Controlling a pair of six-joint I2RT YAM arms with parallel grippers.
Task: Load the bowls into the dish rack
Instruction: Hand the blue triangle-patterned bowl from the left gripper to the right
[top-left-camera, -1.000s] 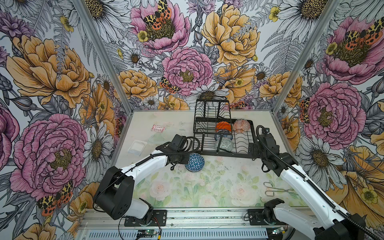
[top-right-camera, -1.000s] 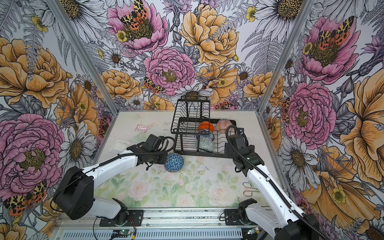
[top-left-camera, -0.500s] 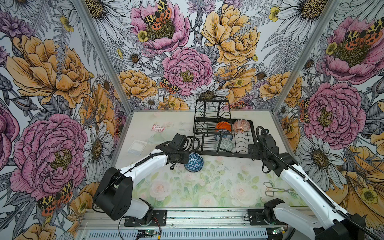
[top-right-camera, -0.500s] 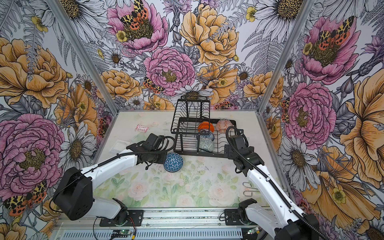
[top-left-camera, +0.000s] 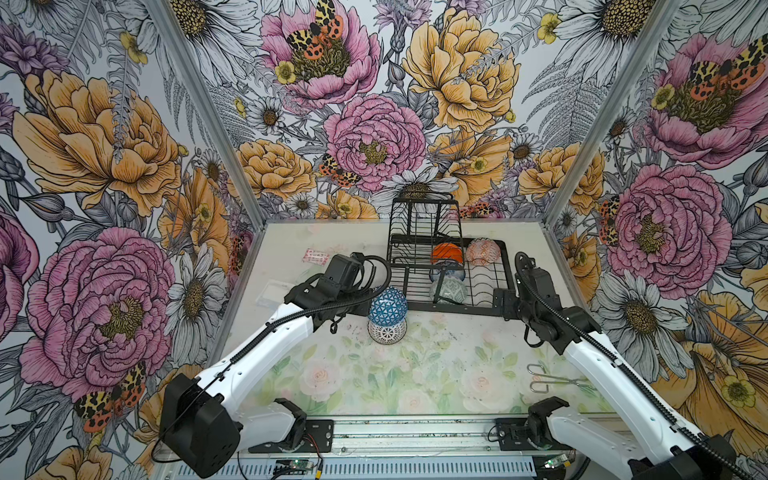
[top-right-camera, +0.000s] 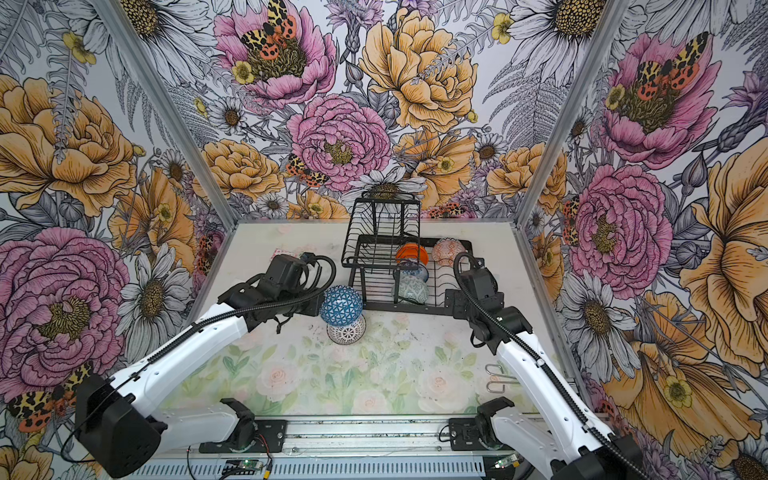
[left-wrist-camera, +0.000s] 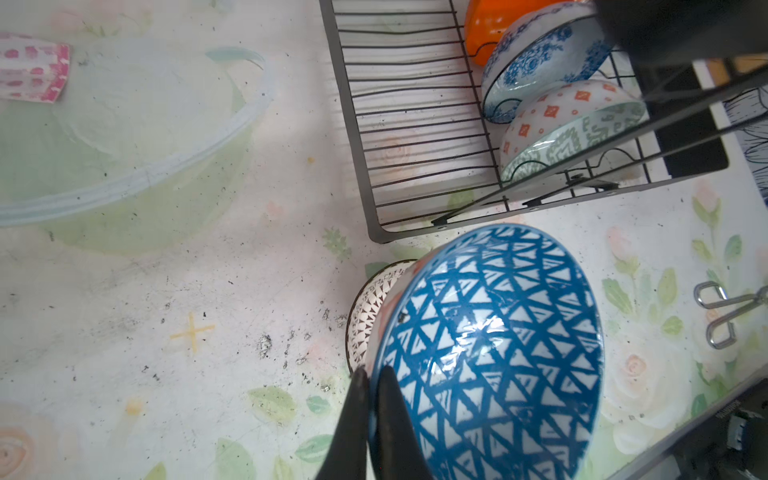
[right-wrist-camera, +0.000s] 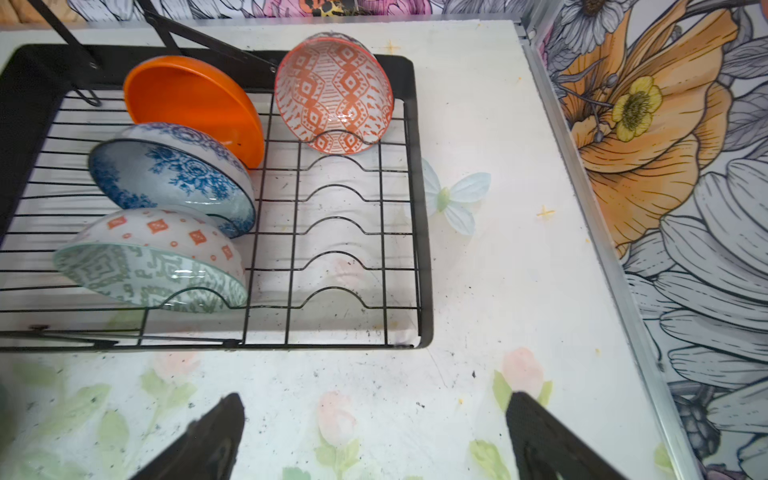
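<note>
Left tool: we see the left tool (left-wrist-camera: 371, 376) pressed together on the rim of the blue-white geometric bowl (left-wrist-camera: 490, 353), with one finger inside the rim and one outside.
Held bowl: we find it lifted clear of the bench (top-left-camera: 415, 374) and tipped on edge, with its patterned inside facing the wrist camera. In both top views it hangs just in front of the near left corner of the dish rack (right-wrist-camera: 420, 208).
Bowl beneath: the white-black lattice bowl (top-left-camera: 386, 332) sits on the bench directly under the held one. We cannot tell whether the two touch.
Rack: we see it standing toward the back of the bench, right of centre, with its raised upper tier at the rear left.
Row of three: the plain orange bowl (right-wrist-camera: 191, 104), the blue floral bowl (right-wrist-camera: 174, 178) and the grey-green-white bowl (right-wrist-camera: 145, 266) stand on edge in the wavy slots, back to front, each leaning on the one behind.
Bowl alone: the orange-white patterned bowl (right-wrist-camera: 332, 95) stands on edge in the rear slot of the row to the right, apart from the other three.
Right tool: we see the right tool (right-wrist-camera: 374, 415) with its fingers spread wide and nothing between them, over bare bench just in front of the rack's near right corner.
Other items: the metal tongs (top-left-camera: 552, 378) lie near the bench's front right. A clear plastic lid (top-left-camera: 276, 291) and a pink-white packet (top-left-camera: 316, 257) lie to the left of the rack.
</note>
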